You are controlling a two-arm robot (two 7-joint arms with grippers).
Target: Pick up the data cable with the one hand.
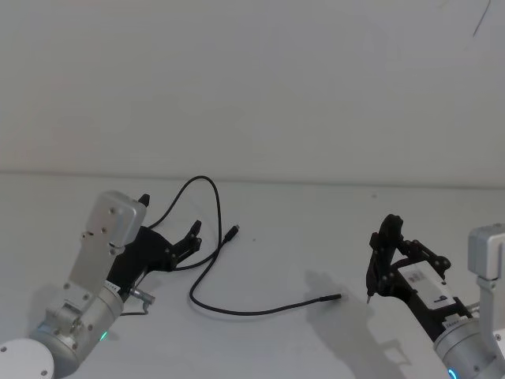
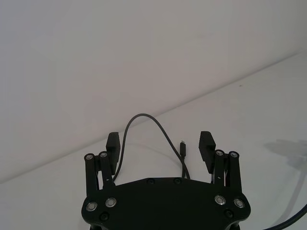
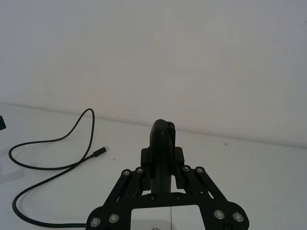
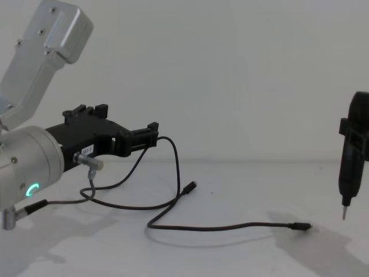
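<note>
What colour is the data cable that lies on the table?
The data cable is black along its visible length; the head view shows it best.

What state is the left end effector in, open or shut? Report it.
Open. On the left end effector the fingers stand wide apart, with the data cable showing through the gap.

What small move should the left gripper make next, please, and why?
Probably ease the left gripper forward and a little down until the raised loop of the cable sits between its open fingers: the loop arches just ahead of the fingertips, in line with the gap. The right gripper is at the right, holding a pen-like tool.
</note>
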